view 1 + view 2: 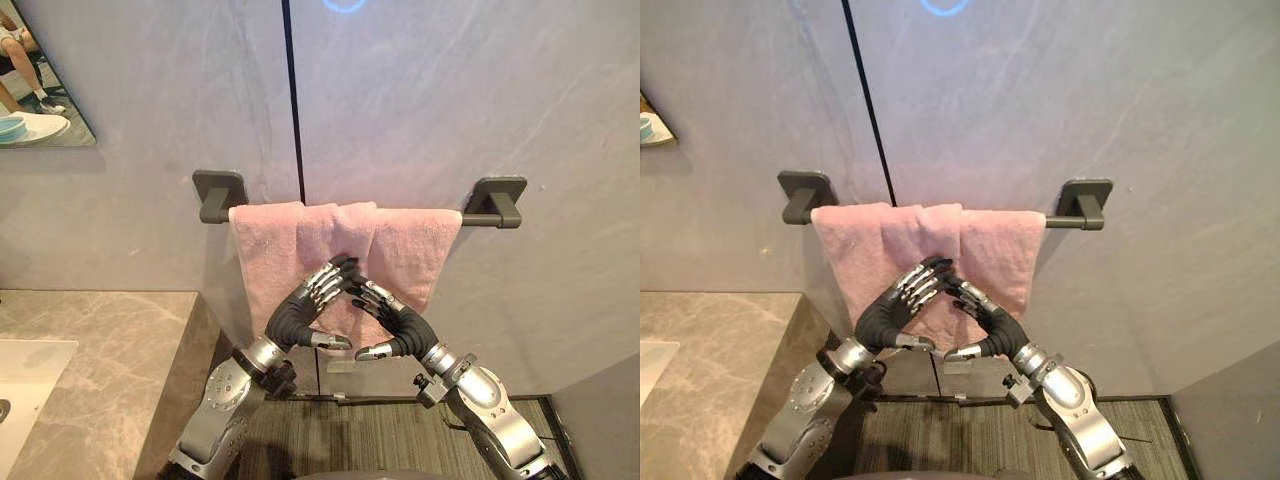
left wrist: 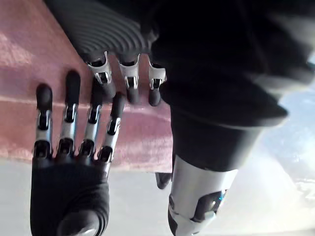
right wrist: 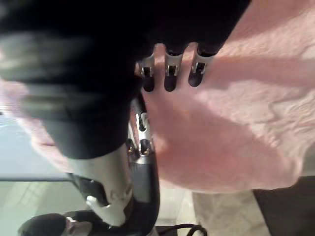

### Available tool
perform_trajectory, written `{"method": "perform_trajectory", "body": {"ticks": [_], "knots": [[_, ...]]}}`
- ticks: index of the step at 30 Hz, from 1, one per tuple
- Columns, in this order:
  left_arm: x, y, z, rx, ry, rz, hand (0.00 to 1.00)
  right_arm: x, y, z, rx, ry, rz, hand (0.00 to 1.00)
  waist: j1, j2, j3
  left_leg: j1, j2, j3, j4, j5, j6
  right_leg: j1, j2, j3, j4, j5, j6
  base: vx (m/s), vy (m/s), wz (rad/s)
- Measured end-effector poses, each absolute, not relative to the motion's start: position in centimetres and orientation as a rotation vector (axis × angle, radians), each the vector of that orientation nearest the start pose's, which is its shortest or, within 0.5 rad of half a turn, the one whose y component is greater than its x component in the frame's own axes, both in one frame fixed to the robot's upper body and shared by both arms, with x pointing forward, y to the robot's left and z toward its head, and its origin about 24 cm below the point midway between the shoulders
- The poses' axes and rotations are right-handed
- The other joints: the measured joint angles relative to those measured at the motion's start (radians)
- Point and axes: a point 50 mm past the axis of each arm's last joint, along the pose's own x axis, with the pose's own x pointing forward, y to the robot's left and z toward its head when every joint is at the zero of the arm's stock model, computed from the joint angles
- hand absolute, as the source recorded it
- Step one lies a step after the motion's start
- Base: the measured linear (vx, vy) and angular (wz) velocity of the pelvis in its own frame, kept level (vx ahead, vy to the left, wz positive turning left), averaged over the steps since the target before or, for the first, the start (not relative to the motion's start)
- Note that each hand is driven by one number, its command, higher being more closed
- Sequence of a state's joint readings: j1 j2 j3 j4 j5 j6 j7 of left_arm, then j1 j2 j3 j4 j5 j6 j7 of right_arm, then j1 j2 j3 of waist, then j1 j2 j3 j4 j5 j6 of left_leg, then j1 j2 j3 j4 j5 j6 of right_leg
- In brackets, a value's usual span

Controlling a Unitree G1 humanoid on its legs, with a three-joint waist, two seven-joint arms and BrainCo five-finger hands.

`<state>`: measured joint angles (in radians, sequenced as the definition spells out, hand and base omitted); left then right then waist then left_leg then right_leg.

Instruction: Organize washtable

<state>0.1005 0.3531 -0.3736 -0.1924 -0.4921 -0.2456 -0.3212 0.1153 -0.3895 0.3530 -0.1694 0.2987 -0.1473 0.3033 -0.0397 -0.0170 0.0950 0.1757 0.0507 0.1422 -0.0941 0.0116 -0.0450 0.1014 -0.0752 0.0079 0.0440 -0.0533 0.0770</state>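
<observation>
The left arm (image 1: 225, 400) rises from the lower left and the right arm (image 1: 490, 400) from the lower right, both angled inward. The left hand (image 1: 297, 313) and right hand (image 1: 405, 325) are raised side by side, fingers (image 1: 325, 283) straight, their dark tips meeting in a peak. Each thumb (image 1: 335, 341) points inward below the palm.

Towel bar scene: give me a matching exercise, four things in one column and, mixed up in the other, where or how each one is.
Things:
1. pink towel
2. towel bar
3. countertop
4. left hand

States:
A. marbled stone, at the lower left
B. straight fingers resting on the cloth
C. draped over the rail, hanging down
D. dark grey, mounted on the wall

Pairs: 1-C, 2-D, 3-A, 4-B
</observation>
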Motion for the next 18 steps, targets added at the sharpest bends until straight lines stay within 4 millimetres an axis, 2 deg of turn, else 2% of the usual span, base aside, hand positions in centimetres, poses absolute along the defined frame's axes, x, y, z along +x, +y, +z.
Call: {"method": "perform_trajectory", "body": {"ticks": [11, 18], "knots": [[23.2, 12.2, 7.3, -0.187, -0.234, -0.529, 0.00, 22.3, -12.7, 4.7, -0.156, -0.065, 0.606, 0.00, -0.001, 0.000, 0.000, -0.016, 0.000, -0.007, 0.000, 0.000, 0.000, -0.003, 0.000, -0.008, -0.006, 0.000, 0.000, 0.00, -0.006, 0.02], [23.7, 12.9, 6.9, -0.160, -0.223, -0.470, 0.00, 23.5, -13.3, 4.8, -0.189, -0.070, 0.550, 0.00, -0.002, 0.000, -0.001, -0.034, 0.000, -0.012, 0.000, 0.001, 0.000, -0.016, -0.001, -0.010, -0.011, 0.001, -0.001, 0.00, -0.002, 0.00]]}}
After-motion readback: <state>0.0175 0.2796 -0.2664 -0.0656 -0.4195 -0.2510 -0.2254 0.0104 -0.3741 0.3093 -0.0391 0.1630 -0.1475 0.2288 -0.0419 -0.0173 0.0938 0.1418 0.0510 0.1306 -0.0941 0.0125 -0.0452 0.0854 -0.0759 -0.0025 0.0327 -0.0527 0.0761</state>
